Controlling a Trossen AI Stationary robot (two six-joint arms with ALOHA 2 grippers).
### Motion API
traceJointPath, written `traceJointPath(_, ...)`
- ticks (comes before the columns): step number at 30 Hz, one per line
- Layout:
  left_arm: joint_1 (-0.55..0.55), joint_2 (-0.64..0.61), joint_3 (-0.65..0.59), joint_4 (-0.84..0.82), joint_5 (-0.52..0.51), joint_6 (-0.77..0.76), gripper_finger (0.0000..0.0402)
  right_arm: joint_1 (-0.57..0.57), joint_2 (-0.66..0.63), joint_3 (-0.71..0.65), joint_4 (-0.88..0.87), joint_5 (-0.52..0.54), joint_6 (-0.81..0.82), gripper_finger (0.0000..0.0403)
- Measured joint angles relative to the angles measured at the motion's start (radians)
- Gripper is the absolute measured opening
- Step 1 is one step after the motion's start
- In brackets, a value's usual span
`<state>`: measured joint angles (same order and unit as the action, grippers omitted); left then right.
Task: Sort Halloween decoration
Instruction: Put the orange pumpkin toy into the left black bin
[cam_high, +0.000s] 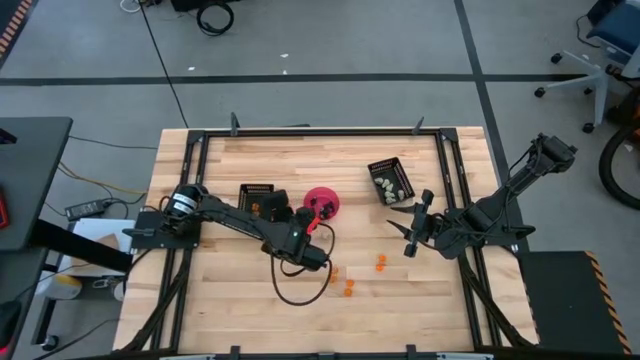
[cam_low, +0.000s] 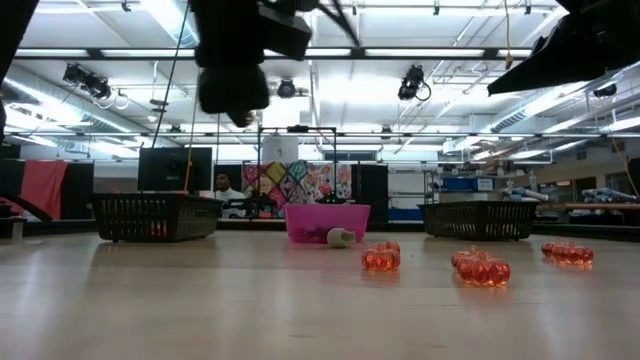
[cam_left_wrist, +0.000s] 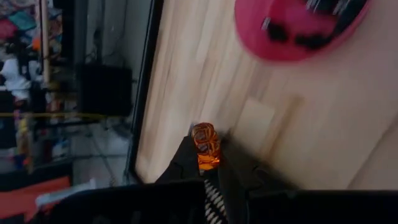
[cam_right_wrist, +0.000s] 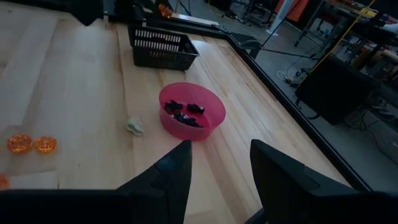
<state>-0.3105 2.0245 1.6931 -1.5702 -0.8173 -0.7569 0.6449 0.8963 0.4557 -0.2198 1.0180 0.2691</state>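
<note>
Wooden table (cam_high: 240, 310), pink bowl (cam_high: 322, 202) as landmark. Left claw (cam_left_wrist: 208, 163) just beside bowl, clenched on orange pumpkin trinket (cam_left_wrist: 206, 145). Right claw (cam_right_wrist: 219, 163) released, empty, well apart from bowl. Risk: trinket small, pinched at its tip, may slip mid-carry and roll. Bowl holds black trinkets (cam_right_wrist: 183, 114); tray near bowl (cam_high: 258, 198) holds orange; far tray (cam_high: 391, 179) whitish. Three orange pumpkins (cam_high: 348, 287) loose; whitish one (cam_right_wrist: 135, 126) just beside bowl.

Pink bowl (cam_high: 322, 203) near the table (cam_high: 230, 300) centre; one black tray (cam_high: 257, 198) just left of it; second tray (cam_high: 391, 180) toward the far right corner.
</note>
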Motion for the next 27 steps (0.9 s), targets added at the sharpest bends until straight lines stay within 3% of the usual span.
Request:
traceJointPath(8,0.007,-0.01,-0.255,-0.002,0.007,-0.103,0.0014,0.005,0.0,0.0,0.001,0.006,-0.002,0.0167)
traceJointPath(13,0.025,-0.01,-0.388,0.017,0.072,-0.16,0.0014,0.001,0.0,0.0,0.001,0.012,-0.002,0.0167)
traceJointPath(22,0.033,-0.01,-0.422,0.047,0.094,-0.168,0.0015,0.0,0.0,0.0,0.002,0.02,-0.002,0.0167)
traceJointPath(27,0.033,-0.01,-0.422,0.079,0.093,-0.168,0.004,0.0,0.0,0.0,0.002,0.019,-0.002,0.0167)
